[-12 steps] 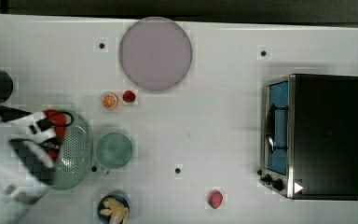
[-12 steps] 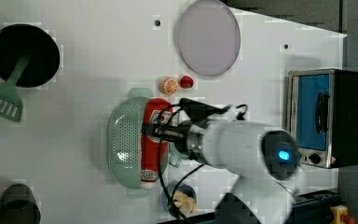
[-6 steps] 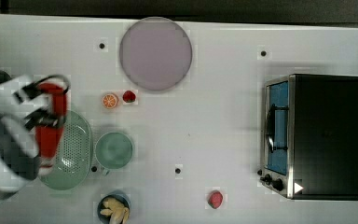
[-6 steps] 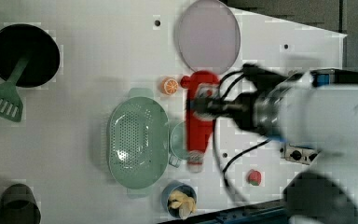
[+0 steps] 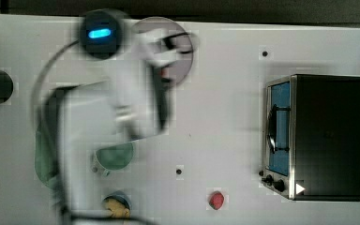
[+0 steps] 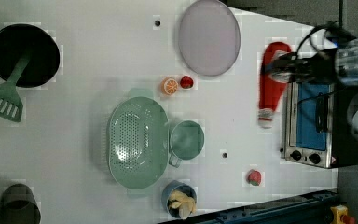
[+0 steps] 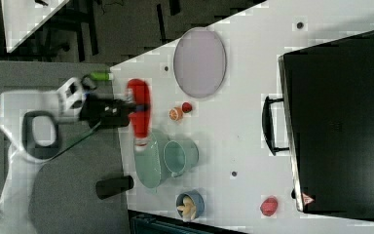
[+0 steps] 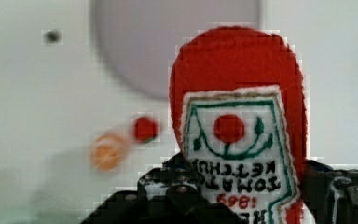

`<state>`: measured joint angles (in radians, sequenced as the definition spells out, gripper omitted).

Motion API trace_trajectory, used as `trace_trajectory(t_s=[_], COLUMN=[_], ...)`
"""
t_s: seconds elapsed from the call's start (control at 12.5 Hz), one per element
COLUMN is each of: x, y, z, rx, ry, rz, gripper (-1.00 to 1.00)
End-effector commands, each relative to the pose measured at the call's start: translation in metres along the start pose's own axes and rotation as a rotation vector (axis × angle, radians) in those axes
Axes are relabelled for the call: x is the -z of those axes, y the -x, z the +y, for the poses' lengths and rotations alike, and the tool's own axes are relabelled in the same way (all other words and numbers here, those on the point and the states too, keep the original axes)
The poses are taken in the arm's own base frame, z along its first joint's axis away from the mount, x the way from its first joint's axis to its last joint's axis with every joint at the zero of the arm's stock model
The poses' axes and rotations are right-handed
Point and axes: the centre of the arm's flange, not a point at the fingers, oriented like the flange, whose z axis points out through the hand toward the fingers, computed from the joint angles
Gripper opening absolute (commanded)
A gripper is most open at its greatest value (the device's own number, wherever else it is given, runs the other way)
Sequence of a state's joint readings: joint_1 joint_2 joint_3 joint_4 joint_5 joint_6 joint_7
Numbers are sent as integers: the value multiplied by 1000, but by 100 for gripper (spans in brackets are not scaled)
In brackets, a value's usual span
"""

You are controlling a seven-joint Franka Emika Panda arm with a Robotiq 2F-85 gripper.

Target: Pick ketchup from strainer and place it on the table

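Observation:
My gripper (image 6: 286, 69) is shut on the ketchup (image 6: 271, 77), a red bottle with a white cap, and holds it up in the air above the table (image 6: 74, 116). In the left view the bottle shows between the grey plate and the oven, cap toward the left view's bottom. The wrist view has its white label (image 8: 235, 154) close up between the dark fingers (image 8: 168, 193). In the right view the ketchup (image 7: 139, 114) hangs at the gripper (image 7: 126, 113), above the strainer's (image 7: 148, 168) edge. The pale green strainer (image 6: 137, 142) lies on the table with nothing in it.
A teal cup (image 6: 186, 140) touches the strainer. An orange slice (image 6: 170, 86) and a strawberry (image 6: 186, 82) lie near the grey plate (image 6: 209, 36). A toaster oven (image 6: 314, 121) stands at the left view's right. A blue bowl (image 6: 179, 200), a red fruit (image 6: 254, 177) and a black bowl (image 6: 23, 53) also sit on the table.
The ketchup has come up out of the strainer in my gripper and travelled toward the left view's right, past the cup to beside the oven. The strainer is left bare.

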<state>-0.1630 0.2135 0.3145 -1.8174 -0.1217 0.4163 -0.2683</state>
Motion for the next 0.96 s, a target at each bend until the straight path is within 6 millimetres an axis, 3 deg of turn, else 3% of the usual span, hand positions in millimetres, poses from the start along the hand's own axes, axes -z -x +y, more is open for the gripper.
trace_trajectory(t_s=[0.08, 0.24, 0.48, 0.96], x=[4, -13, -51, -141], y=[-26, -30, -26, 23], z=[76, 108, 130, 121], rx=[37, -4, -37, 3], ry=[20, 35, 31, 12], rz=[-3, -28, -12, -23], gripper=[19, 19, 19, 19])
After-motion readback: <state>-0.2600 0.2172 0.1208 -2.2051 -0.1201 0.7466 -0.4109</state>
